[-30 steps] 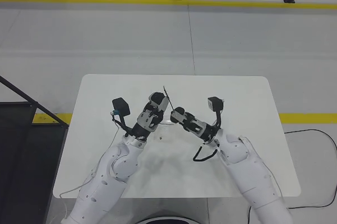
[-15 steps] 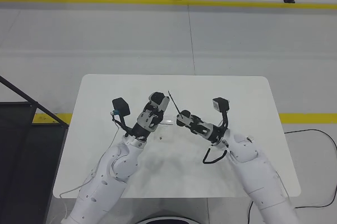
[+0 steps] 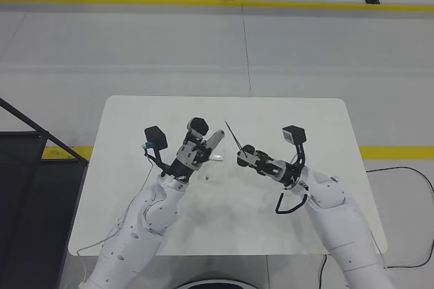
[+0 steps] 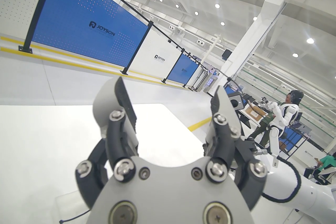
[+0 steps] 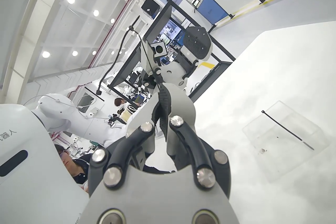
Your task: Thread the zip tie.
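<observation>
Zip tie (image 3: 232,136) end hidden inside right hand (image 5: 160,96).

A: Where does the thin black plastic zip tie (image 5: 149,58) end?
B: Mid-frame, its lower end vanishes between the right gripper's (image 5: 160,89) pressed-together pads.
A: And the second black zip tie (image 5: 286,130), in the clear plastic tray (image 5: 275,159)?
B: Right side of the right wrist view, where it is seen whole.

Bright overhead lamps (image 4: 217,6), soft shadows (fisheye edges)
</observation>
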Robot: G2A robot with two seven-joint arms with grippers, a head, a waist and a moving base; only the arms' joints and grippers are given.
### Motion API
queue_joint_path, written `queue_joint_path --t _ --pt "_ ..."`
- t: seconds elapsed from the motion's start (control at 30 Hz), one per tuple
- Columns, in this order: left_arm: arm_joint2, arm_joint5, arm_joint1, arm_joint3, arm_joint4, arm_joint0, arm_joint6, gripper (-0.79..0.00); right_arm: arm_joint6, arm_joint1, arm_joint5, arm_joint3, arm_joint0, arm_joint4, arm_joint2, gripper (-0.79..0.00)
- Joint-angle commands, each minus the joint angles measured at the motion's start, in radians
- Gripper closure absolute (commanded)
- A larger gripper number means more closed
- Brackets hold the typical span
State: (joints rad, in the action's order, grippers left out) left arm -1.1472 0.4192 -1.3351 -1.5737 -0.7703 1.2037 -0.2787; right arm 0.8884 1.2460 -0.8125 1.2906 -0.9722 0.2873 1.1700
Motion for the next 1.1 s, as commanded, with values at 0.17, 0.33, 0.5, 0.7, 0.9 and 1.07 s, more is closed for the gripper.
queue_joint_path --t 0.17,0.33,0.5,0.7,0.9,1.07 --pt "-0.029 -0.080 -0.005 -0.019 0.052 -0.002 0.018 -0.785 -0.020 -0.004 -0.003 0.003 -0.005 -0.018 -0.002 0.000" --pt "-0.091 -0.042 0.004 -0.025 0.125 0.008 0.094 -0.785 -0.001 -0.009 -0.008 0.003 -0.003 -0.015 0.000 0.000" --pt "-0.148 0.079 0.020 -0.018 0.350 -0.001 0.354 -0.785 0.041 -0.018 -0.006 0.004 -0.004 -0.026 0.001 0.000" --pt "-0.193 0.167 0.042 -0.004 0.590 -0.019 0.667 -0.785 0.053 -0.024 0.012 0.009 -0.007 -0.041 0.002 0.000" --pt "-0.193 0.167 0.042 -0.004 0.590 -0.019 0.667 -0.785 0.053 -0.024 0.012 0.009 -0.007 -0.041 0.002 0.000" --pt "-0.182 0.136 0.046 -0.017 0.734 -0.021 0.770 -0.785 0.032 -0.026 0.036 0.031 -0.015 -0.082 0.000 0.000"
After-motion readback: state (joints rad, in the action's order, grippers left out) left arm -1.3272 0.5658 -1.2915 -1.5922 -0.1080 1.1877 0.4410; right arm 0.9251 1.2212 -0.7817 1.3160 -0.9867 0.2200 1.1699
